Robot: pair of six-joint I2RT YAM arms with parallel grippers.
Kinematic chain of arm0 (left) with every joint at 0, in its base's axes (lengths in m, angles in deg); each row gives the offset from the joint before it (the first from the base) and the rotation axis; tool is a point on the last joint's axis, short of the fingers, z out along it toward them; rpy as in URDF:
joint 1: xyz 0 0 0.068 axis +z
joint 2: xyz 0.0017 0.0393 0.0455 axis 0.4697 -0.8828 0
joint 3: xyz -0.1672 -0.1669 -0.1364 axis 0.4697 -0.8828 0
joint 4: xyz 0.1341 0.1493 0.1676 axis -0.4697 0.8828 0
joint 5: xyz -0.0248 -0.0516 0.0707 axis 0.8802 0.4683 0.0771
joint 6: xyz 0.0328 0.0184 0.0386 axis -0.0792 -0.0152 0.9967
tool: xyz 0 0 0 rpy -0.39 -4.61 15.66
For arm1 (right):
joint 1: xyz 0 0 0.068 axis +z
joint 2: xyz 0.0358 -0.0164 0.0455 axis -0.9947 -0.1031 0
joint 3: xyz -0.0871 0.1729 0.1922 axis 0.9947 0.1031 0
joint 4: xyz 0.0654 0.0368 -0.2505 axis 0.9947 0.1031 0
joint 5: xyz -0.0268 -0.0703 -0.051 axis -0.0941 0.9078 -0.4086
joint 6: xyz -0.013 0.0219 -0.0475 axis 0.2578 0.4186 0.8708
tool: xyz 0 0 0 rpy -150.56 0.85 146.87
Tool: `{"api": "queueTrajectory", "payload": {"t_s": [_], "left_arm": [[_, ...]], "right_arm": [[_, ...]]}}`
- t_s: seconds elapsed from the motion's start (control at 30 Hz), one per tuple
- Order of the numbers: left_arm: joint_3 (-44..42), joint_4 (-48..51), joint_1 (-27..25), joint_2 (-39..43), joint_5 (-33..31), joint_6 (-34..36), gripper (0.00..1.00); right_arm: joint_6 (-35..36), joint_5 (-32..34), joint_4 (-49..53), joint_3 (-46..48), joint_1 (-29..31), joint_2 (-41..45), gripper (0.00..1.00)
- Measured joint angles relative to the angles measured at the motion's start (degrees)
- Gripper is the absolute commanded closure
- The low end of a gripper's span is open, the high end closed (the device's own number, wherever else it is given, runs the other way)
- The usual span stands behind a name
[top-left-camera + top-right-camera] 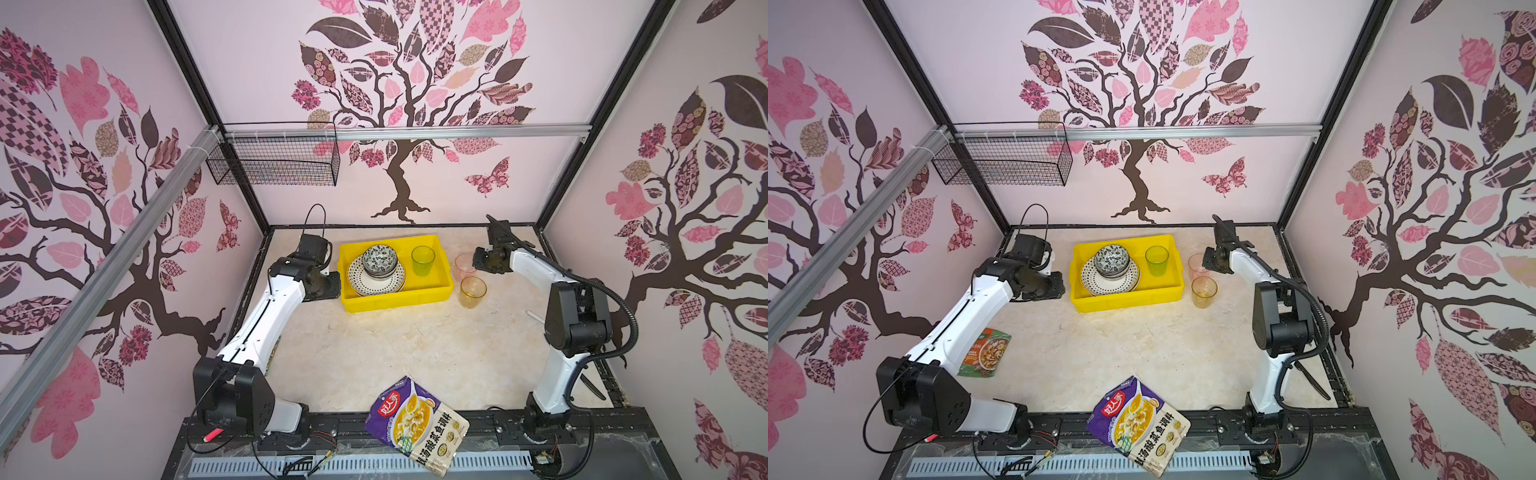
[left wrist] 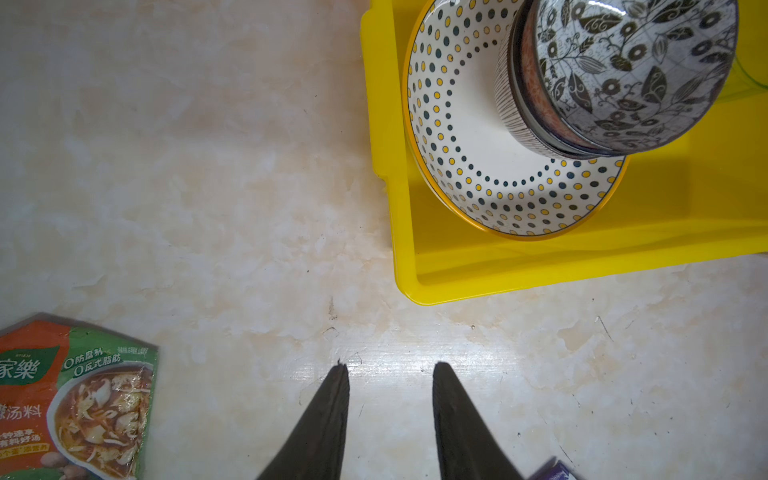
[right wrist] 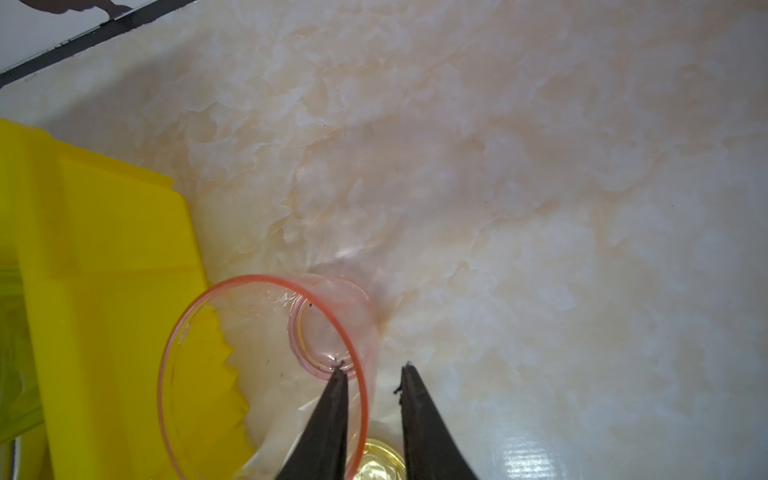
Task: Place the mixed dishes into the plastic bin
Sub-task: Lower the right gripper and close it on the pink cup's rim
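Bin: a yellow bin (image 1: 395,301) sits toward the back of the tabletop (image 1: 374,365), between the two arms, where either can reach it.
Already inside: stacked plates (image 1: 376,286) with nested bowls (image 1: 378,257) on top fill the bin's left half. A green cup (image 1: 423,261) stands upright in the right half. Stacking likely saves floor space for more cups.
Left outside: a pink cup (image 3: 266,374) and an amber cup (image 1: 472,292) stand upright on the tabletop just right of the bin, the pink one farther back.
Right jaws: spread astride the pink cup's rim, one inside and one outside, with the wall between them apparently not yet pinched. A rim grip probably suits lifting a thin cup over the low wall.
Left jaws: spread and empty, above bare tabletop beside the bin's left wall, seemingly parked out of the way.
Not dishes: a purple pouch (image 1: 415,428) lies at the front edge and a seasoning packet (image 1: 986,353) by the left arm.
Hard to see: the number of plates and bowls is unclear. Both top views hide the right jaws behind the wrist. The clear pink wall makes contact hard to judge.
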Motion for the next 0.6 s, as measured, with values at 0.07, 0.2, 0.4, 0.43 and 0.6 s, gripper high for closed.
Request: {"api": "queueTrajectory", "payload": {"t_s": [0.07,0.2,0.4,0.43,0.6], "left_arm": [[0.0,0.0,0.0,0.0,0.0,0.0,0.62],[0.0,0.3,0.0,0.0,-0.2,0.0,0.62],[0.0,0.4,0.0,-0.2,-0.3,0.0,0.62],[0.0,0.4,0.0,-0.4,-0.3,0.1,0.62],[0.0,0.4,0.0,-0.8,-0.3,0.1,0.62]], "right_arm": [[0.0,-0.3,-0.1,-0.4,0.0,-0.5,0.76],[0.0,-0.4,0.7,-1.5,0.1,-1.8,0.82],[0.0,-0.3,1.4,-2.1,0.1,-2.7,0.93],[0.1,-0.4,1.7,-2.1,0.1,-2.8,0.95],[0.2,-0.2,2.3,-2.2,0.1,-2.8,1.00]]}}
